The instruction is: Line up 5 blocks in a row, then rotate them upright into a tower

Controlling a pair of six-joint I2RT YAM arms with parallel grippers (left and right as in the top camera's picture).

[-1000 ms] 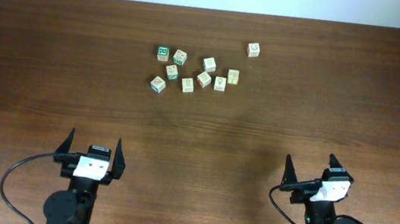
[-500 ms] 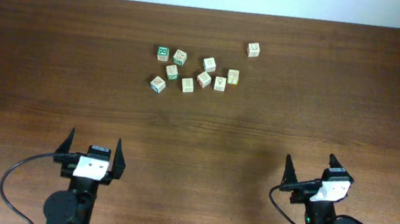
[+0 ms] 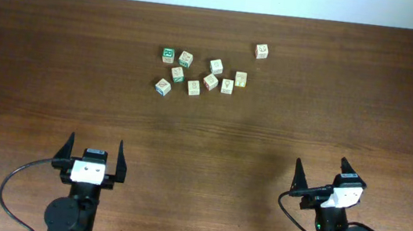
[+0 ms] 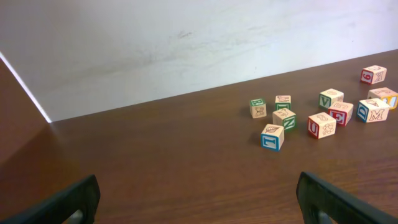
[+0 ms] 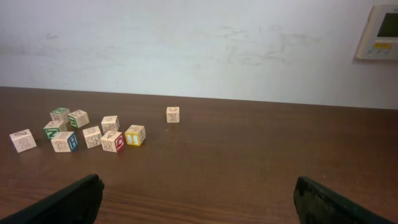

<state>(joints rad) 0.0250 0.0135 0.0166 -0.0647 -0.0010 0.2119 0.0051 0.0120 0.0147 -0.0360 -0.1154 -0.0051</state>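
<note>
Left gripper [image 3: 96,143] has turned a little and now sits square to the table edge, its white body straight where it was slightly skewed a second ago. The right gripper [image 3: 320,164] and every block lie as they did. Both grippers hover near the front edge of the brown wooden table [image 3: 35,94], well apart from each other and from the blocks. Each has its fingers spread wide with nothing between them. In the wrist views only the dark fingertips [image 4: 68,202] show, at the bottom corners. The blocks sit toward the far side of the table, a little left of centre. The blue-faced block [image 3: 163,86] is the nearest on the left of the cluster. The red-marked block [image 3: 211,81] sits in the middle, with the blue-marked block [image 3: 227,86] just to its right. The yellow-and-orange block [image 3: 240,79] is just beyond and beside that one. The lone block [image 3: 262,51] stands apart at the far right, showing a red numeral toward the left wrist camera. Mixed in with them are the green-framed cube [image 3: 168,54] at the far left and four more pale cubes: one [image 3: 186,58] just right of it, a green N cube [image 3: 178,73], a green V cube [image 3: 216,66] and a cube [image 3: 193,87] at the near edge. All the cubes rest flat on the wood; whether close neighbours touch cannot be told.
</note>
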